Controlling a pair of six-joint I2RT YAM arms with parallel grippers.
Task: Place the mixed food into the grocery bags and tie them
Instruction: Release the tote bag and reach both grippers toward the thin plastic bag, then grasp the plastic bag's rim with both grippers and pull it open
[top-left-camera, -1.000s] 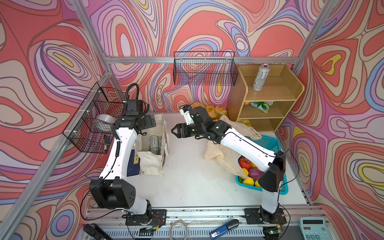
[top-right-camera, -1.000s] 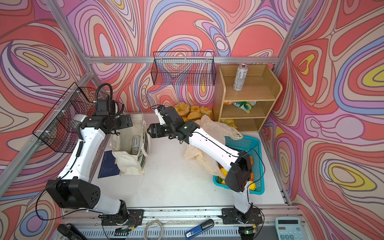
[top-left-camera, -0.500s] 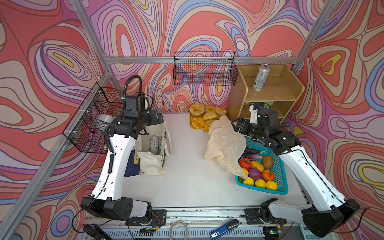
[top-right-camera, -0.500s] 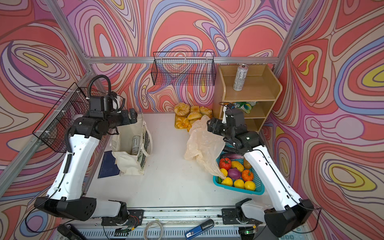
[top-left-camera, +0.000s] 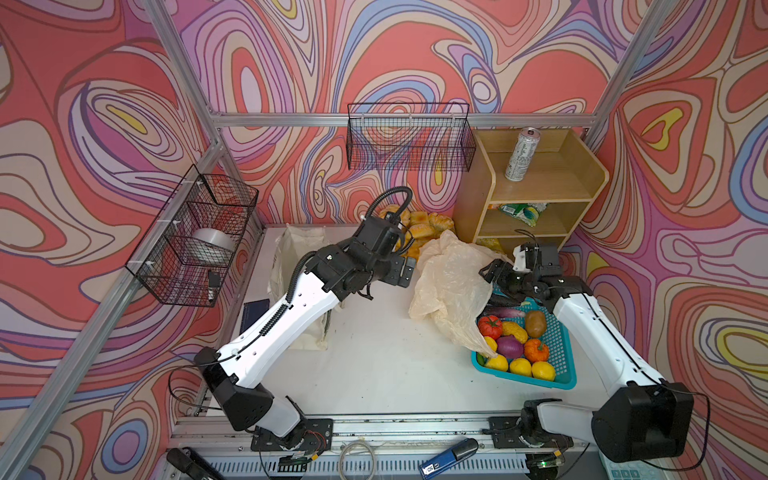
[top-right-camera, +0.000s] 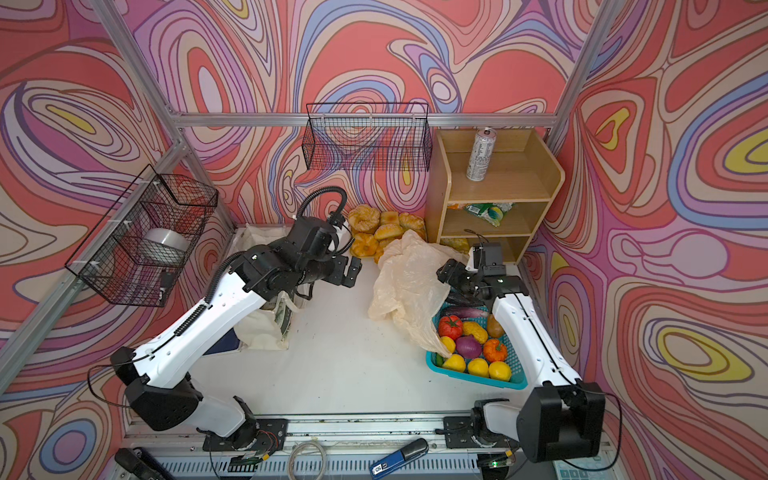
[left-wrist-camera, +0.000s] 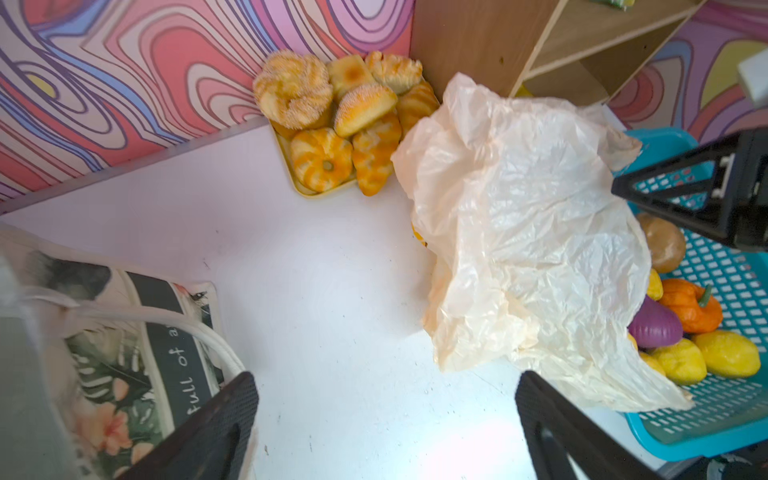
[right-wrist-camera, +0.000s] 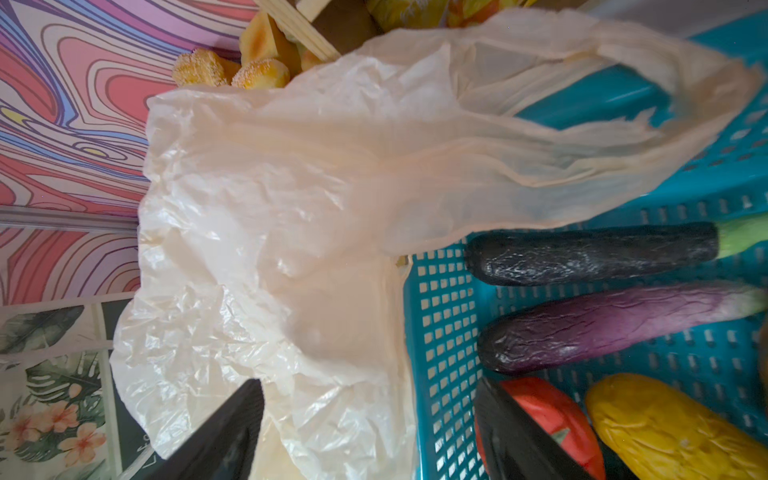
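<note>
1. Between the two arms, the thin plastic bag lies crumpled on the counter. Its lower end is draped over the corner of the teal basket.
2. The left pincer hangs just beside the bag's left edge, fingers wide apart and holding nothing. The right pincer hovers over the bag by the basket rim, also apart and empty.
3. To my eye the job now is getting the bag open, so each pincer should take a handle loop, not a bunch of the middle film.
4. Pinch one wall only; catching both layers would seal the mouth.
5. Lift gently and spread slowly, since film this thin looks likely to tear or slip.
6. Keep the mouth near the basket, where the lemons sit. The can and snack packet wait on the shelf.
7. The cloth tote stands well apart, behind the left arm.
</note>
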